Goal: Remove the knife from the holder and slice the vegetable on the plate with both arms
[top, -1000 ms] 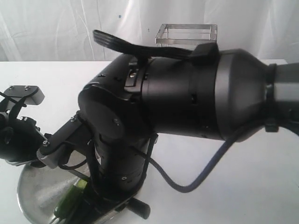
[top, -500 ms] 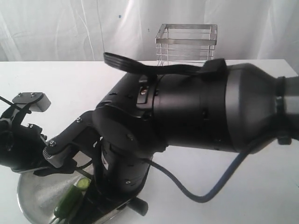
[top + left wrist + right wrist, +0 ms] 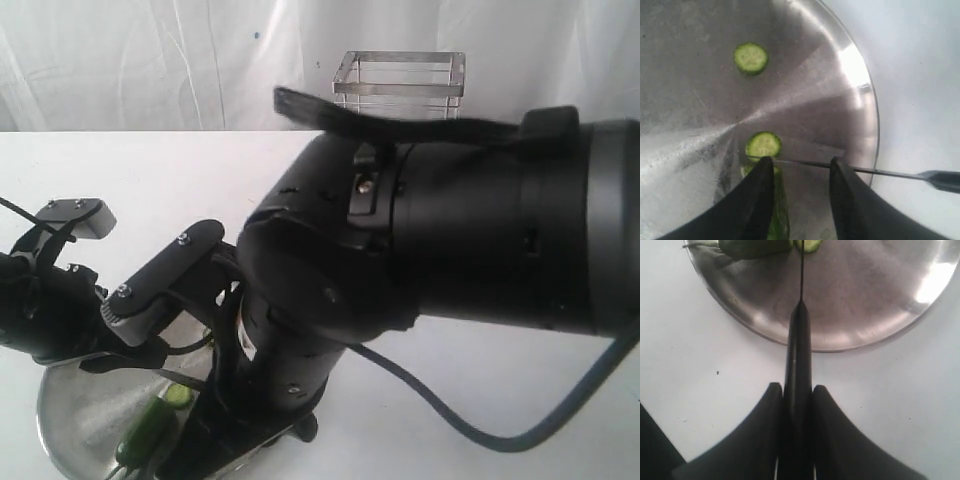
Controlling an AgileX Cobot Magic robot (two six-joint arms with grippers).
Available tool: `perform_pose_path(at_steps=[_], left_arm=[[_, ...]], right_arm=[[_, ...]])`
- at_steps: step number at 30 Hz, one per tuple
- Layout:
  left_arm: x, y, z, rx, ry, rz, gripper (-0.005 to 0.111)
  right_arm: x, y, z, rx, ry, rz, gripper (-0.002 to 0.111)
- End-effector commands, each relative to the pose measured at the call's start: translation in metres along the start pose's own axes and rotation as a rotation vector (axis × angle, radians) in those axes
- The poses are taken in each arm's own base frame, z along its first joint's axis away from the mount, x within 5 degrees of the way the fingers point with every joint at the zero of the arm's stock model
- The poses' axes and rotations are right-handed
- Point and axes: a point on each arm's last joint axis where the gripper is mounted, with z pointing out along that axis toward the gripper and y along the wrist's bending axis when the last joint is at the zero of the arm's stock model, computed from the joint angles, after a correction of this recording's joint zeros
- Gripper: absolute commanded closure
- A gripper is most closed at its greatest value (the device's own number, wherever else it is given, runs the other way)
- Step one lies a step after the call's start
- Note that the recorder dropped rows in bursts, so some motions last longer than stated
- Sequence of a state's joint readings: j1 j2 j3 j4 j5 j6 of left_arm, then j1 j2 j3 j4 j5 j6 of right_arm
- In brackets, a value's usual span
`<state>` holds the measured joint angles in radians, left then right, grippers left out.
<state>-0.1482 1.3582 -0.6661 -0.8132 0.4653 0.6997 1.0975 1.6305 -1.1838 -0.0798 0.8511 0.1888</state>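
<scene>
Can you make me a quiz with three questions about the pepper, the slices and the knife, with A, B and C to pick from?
1. Where does the pepper lie?
A. on the steel plate
B. in the wire holder
C. on the white table

2. How many round slices show in the left wrist view?
A. none
B. two
C. five

3. What is the right gripper doing?
A. standing open and empty
B. gripping the plate's rim
C. shut on the knife

Answers:
1 A: the green pepper rests on the shiny dish.
2 B: one slice lies apart, and another sits by the pepper's cut end.
3 C: its fingers clamp the black handle, with the blade over the plate.
</scene>
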Motion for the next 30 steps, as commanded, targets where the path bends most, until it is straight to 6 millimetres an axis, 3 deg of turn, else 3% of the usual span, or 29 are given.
perform_pose_path(at_steps=[1,14,30], left_arm=[[-0.002,-0.011,-0.014,0.031,-0.018,0.054,0.065],[0.016,-0.012,-0.012,0.046,0.045,0.022,0.065],[0.039,-0.002,-0.001,-0.019,0.073,-0.046,0.065]], right_arm=[[0.008,-0.001,0.011,-0.008,-0.058,0.053,0.108],[0.017,0.000,0.036,-0.010,-0.016,0.074,0.108],[0.035,0.011,0.044,-0.087,0.077,0.100,0.108]])
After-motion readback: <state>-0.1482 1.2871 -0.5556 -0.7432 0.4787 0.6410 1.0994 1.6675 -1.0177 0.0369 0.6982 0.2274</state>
